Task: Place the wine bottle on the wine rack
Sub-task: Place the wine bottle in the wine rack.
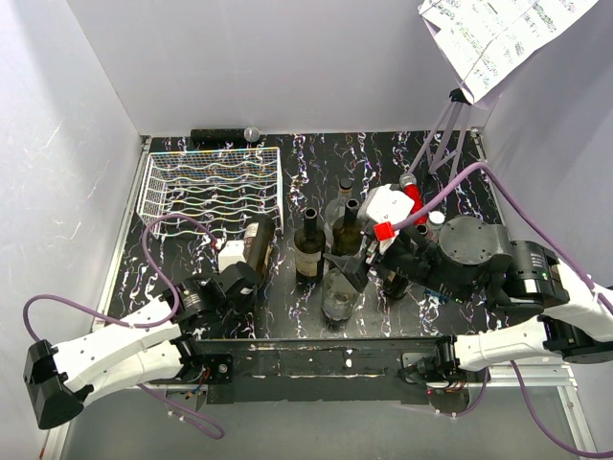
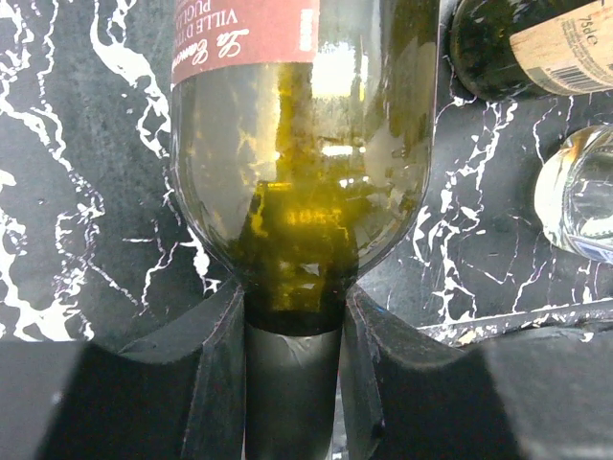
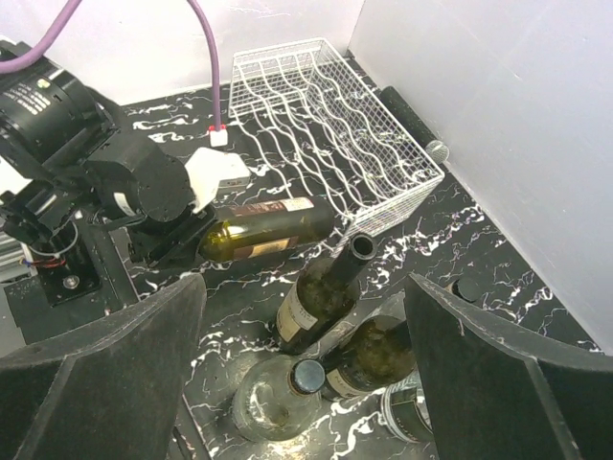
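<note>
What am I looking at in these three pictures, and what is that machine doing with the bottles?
It is a robot with two arms bolted at the near edge of a black marbled table. One picture looks down from above; the other two come from small cameras on each wrist. On the table are a white wire wine rack with nothing in it, and several upright bottles in the middle. The left tool is shut on the neck of a green wine bottle, which is tipped on its side, base toward the rack. The right tool is open, holding nothing, above the standing bottles.
</note>
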### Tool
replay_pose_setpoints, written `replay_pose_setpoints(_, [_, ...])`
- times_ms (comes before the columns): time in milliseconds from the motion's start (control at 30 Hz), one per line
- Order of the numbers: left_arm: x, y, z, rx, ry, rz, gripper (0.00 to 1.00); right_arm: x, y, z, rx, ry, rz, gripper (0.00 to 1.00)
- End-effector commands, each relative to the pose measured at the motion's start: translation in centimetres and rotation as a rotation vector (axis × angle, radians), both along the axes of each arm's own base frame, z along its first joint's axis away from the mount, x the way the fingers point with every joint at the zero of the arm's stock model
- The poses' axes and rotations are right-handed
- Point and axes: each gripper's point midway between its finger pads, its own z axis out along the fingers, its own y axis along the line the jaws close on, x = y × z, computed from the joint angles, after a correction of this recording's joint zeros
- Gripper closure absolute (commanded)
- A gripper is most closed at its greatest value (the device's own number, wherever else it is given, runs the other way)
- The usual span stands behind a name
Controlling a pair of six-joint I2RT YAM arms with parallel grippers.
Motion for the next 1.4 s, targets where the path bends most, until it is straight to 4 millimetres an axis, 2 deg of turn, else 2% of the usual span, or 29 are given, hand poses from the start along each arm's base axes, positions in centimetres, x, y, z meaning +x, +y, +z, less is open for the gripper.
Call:
replay_pose_setpoints(0, [3.0,-2.8,2.2,-0.136,-0.136,0.038,1.00,0.4,-1.2,1.1,0.054,0.010,-0.038,0.08])
replay_pose_setpoints(200, [3.7,-2.8,0.5,-0.137,-0.103,0.108,1.00,0.4,-1.9,1.1,0.054,0.021,-0.044,0.08])
replay_pose_setpoints(367, [4.7,-2.8,0.3,-0.146,-0.136,0.156,1.00,0.3,-2.2,1.0,0.055,0.035,-0.045,0.08])
replay_pose_setpoints(567, [7.0,-3.4,1.6,-0.157,-0.230,0.149,1.00,0.3,-2.5,0.8,0.057,0.043,-0.046,0.08])
replay_pose_setpoints(800, [9.3,-2.7,-0.3,-0.162,-0.226,0.202,1.00,0.2,-2.9,0.9,0.047,0.047,-0.045,0.08])
replay_pose_setpoints(1033, [12.7,-3.8,0.3,-0.172,-0.360,0.186,1.00,0.4,-3.8,0.8,0.040,0.056,-0.062,0.08])
replay_pose_setpoints(1367, [16.9,-4.9,-0.3,-0.136,-0.396,0.177,1.00,0.6,-4.9,0.8,0.052,0.064,-0.087,0.09])
